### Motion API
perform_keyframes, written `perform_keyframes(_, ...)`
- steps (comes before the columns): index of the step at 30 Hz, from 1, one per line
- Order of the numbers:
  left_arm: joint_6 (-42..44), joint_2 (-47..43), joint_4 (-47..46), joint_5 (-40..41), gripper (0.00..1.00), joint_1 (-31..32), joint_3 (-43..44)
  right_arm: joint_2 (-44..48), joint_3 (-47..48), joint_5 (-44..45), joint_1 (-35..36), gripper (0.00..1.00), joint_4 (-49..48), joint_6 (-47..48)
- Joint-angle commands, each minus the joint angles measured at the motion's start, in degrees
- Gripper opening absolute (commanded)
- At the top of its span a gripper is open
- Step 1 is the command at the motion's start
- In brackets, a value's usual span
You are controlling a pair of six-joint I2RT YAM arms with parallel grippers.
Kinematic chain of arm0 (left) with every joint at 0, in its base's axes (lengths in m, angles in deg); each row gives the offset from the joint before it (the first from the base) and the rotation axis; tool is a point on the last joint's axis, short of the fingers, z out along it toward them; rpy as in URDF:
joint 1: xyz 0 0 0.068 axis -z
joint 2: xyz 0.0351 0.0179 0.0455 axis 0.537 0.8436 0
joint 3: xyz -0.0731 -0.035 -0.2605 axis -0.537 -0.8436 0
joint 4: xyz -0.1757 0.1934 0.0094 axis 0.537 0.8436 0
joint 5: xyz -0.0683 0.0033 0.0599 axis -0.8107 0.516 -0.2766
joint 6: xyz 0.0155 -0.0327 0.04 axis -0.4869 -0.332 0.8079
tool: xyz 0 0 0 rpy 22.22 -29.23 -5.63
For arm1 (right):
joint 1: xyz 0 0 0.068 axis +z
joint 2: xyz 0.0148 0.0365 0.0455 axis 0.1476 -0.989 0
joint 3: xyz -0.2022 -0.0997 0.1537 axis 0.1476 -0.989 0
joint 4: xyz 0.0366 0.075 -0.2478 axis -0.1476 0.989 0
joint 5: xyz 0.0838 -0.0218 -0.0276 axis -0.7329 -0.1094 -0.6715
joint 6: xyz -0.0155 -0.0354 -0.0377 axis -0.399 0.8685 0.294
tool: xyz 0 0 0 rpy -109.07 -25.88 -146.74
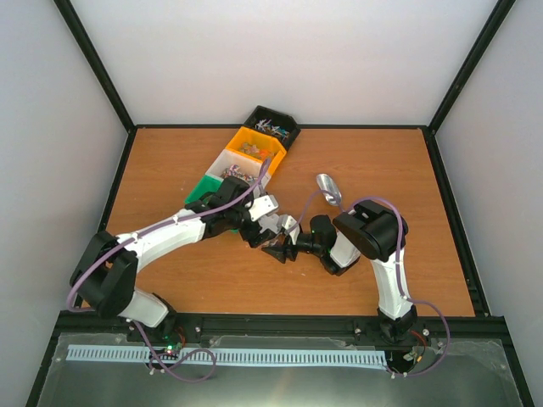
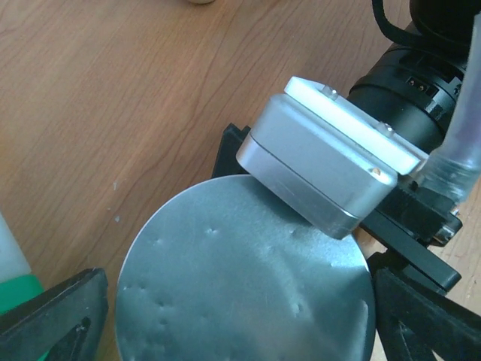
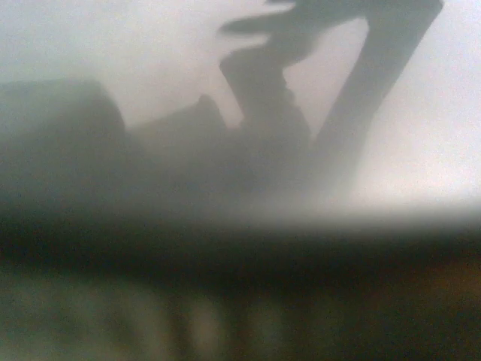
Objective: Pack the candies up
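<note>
The candies (image 1: 252, 149) lie as tiny mixed-colour wrapped sweets in the bins at the back. My left gripper (image 1: 261, 229) reaches in from the left and meets my right gripper (image 1: 280, 248) at the table's middle. In the left wrist view the jar's round silver lid (image 2: 244, 278) fills the space between my left gripper's (image 2: 240, 320) black fingers (image 2: 52, 316), which stand open at its two sides. The right gripper's black fingers (image 2: 409, 252) sit on either side below the lid. The jar body is hidden. The right wrist view is dark and blurred.
Four small bins stand in a diagonal row at the back: black (image 1: 288, 123), orange (image 1: 270, 157), white (image 1: 222, 161), green (image 1: 201, 188). A silver spoon-like object (image 1: 328, 188) lies just behind the right arm. Black frame posts and white walls ring the wooden table (image 1: 382, 170).
</note>
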Motion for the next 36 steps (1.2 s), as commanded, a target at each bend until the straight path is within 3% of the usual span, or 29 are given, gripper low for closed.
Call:
perform_keyframes(1,-1.5,1.2,-2.0,-1.6,0.95,0.0,2.3,-0.6,-1.3,0.2,0.4,0.41,-1.2,-0.5)
perform_keyframes(12,2.5,0.5,-0.1,-3.3,0.79,0.0,1.1,-0.2,-1.7,-0.4,0.4,0.41,-1.2,-0.5)
perform_keyframes(17,3.0,0.5,0.0,-2.6,0.92,0.0,0.3,0.0,-1.7,-0.5,0.4,0.41,-1.1,-1.1)
perform_keyframes(36,2.7,0.1,-1.7,-2.5,0.96,-0.1,0.4,-0.2,-1.5,-0.3,0.4,0.4,-1.0,-1.1)
